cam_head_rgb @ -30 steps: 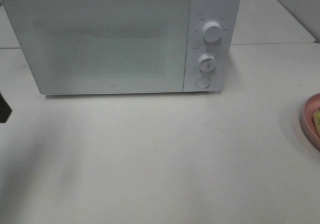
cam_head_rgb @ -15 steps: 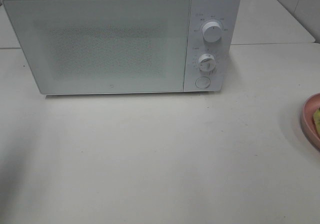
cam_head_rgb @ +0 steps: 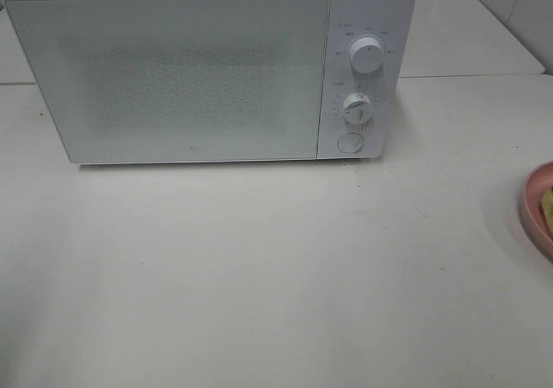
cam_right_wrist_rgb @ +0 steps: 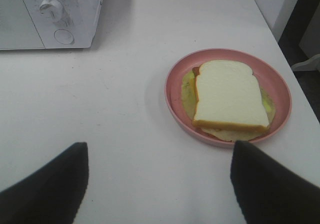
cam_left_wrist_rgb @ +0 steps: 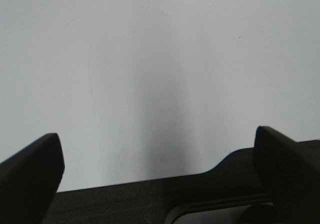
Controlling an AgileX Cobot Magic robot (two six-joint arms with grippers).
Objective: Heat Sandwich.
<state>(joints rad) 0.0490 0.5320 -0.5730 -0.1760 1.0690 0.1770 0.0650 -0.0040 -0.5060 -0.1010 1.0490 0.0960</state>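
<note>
Pink plate (cam_right_wrist_rgb: 176, 102) is carrying the sandwich (cam_right_wrist_rgb: 230, 97) at the worktop's (cam_head_rgb: 259, 276) right; microwave (cam_head_rgb: 207, 68) door is sitting closed. Both grippers, left (cam_left_wrist_rgb: 160, 174) and right (cam_right_wrist_rgb: 159, 184), are gaping empty; opening the door likely comes next.

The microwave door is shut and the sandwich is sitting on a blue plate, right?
Almost. The microwave door is shut, but the plate under the sandwich is pink, not blue. The right wrist view shows it clearly.

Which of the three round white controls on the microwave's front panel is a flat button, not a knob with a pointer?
The lowest control: it is flat and plain. The top knob and middle knob each stand out and carry a pointer ridge.
</note>
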